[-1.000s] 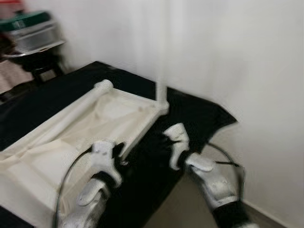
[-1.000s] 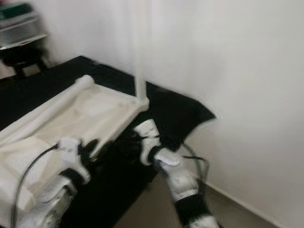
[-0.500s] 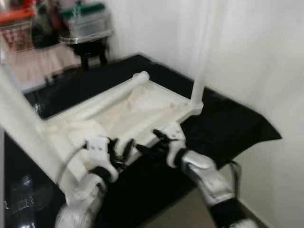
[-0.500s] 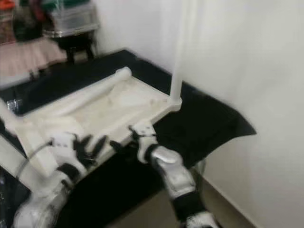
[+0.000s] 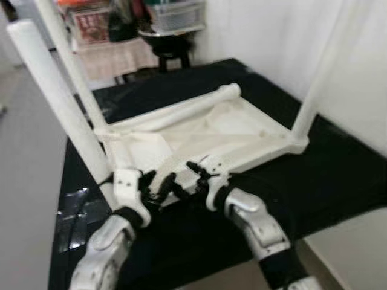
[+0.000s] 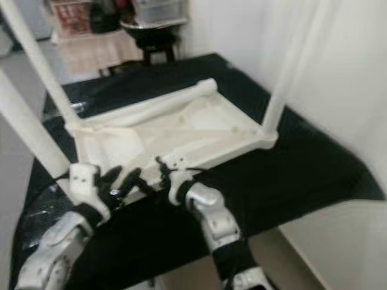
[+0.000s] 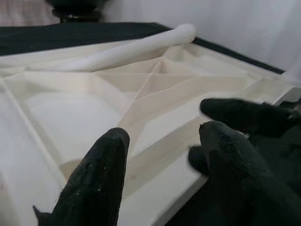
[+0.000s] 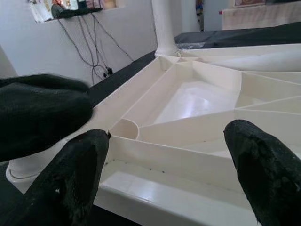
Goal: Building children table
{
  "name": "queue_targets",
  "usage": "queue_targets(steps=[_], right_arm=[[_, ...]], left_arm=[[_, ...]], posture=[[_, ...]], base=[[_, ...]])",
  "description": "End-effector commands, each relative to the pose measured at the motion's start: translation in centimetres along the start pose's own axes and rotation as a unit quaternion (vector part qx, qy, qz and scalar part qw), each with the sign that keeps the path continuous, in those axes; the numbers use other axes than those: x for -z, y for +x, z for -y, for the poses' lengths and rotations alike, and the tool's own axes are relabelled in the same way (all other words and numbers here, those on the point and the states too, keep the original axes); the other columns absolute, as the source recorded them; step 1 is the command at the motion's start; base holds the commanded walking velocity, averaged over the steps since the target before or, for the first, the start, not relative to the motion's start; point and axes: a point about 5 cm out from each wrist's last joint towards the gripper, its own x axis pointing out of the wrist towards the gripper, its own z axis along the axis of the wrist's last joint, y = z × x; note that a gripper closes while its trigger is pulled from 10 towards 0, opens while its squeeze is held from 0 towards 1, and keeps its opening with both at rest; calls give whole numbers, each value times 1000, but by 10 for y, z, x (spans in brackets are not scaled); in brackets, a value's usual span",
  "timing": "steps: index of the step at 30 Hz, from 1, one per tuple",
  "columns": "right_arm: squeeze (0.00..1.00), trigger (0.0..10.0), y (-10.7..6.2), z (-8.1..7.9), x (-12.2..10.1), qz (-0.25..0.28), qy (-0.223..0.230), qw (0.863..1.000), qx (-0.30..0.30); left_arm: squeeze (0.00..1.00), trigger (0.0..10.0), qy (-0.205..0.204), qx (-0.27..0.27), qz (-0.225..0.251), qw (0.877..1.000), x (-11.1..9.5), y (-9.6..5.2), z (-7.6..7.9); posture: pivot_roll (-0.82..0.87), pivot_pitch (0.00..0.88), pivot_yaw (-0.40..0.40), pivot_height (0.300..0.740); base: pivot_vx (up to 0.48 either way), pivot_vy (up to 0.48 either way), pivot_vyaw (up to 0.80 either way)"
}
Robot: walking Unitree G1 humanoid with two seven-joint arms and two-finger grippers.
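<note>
Two grippers meet at the near rim of the upturned white table top (image 5: 199,130), which lies underside-up on a black cloth (image 5: 338,175) spread over a raised surface. Three legs stand upright from it: one at the near-left corner (image 5: 57,96), a thinner-looking one behind it (image 5: 72,66), and one at the right corner (image 5: 317,84) close against the white wall. A fourth leg (image 5: 181,109) lies flat along the far rim, not standing.

Room to move: the black cloth is open in front of the near rim and out to the right of the table, running to its edge above the pale floor (image 5: 357,248). On the left the near-left leg stands just beside the left gripper. At the back, a dark stool (image 5: 166,51) and cluttered shelving sit well apart from the table.

Left gripper (image 5: 158,183): its fingers (image 7: 101,179) are spread apart, over the near rim, with ribbed plastic showing between them; contact can't be judged. Right gripper (image 5: 195,174): fingers (image 8: 263,174) wide apart too, straddling the rim wall from the front, gripping nothing. The two grippers sit just beside each other, fingertips nearly meeting.
</note>
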Motion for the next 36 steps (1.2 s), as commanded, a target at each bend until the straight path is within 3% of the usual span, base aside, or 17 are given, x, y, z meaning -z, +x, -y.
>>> queue_targets(steps=[1,17,36], right_arm=[[0,10000,1,0,-2,8,10,1000,1],[0,10000,1,0,-1,3,12,1000,-3],[0,10000,1,-2,-1,-1,3,1000,-7]], left_arm=[[0,10000,0,-5,-11,1000,3,-1,-4],[0,10000,-3,-2,-12,1000,3,-1,-3],[0,10000,-15,-20,-6,1000,2,-2,-7]], posture=[[-115,47,54,740],[-115,49,54,740],[-113,51,56,740]], base=[[0,-435,0],[0,-465,0],[0,0,0]])
